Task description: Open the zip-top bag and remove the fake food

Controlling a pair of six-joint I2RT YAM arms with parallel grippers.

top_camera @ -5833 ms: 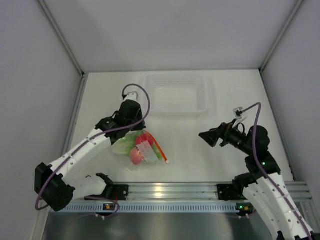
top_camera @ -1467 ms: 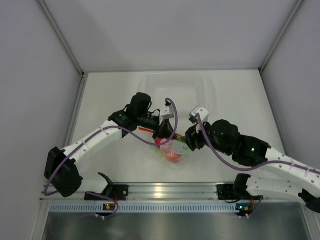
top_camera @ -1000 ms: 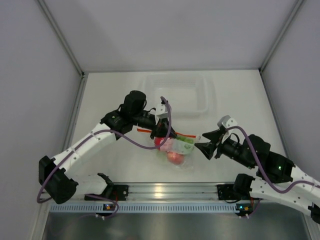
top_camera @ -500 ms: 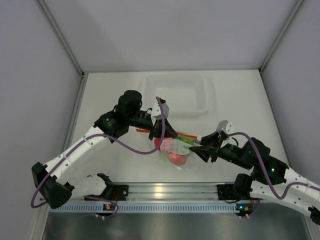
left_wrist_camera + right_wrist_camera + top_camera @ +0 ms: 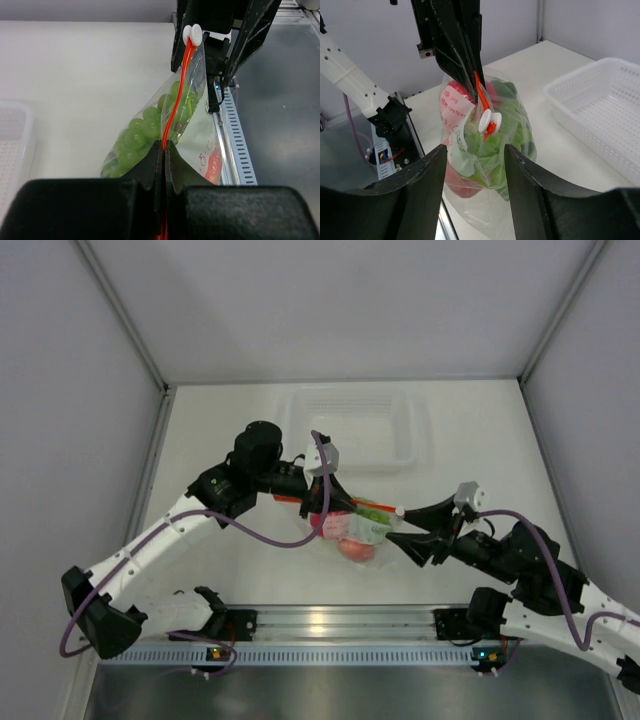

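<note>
Right gripper (image 5: 474,152): spread, empty; slider (image 5: 490,121) is seen just ahead, between its fingers.
Left gripper (image 5: 163,150): clamped on zip strip (image 5: 173,100); zip-top bag (image 5: 145,135) is hung below.
Strip axis: pointed from the pinch toward the spread fingers.

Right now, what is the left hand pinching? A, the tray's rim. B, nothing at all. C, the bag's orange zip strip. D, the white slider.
C: the left hand is shut on the orange zip strip of the bag, well away from the white slider.
</note>
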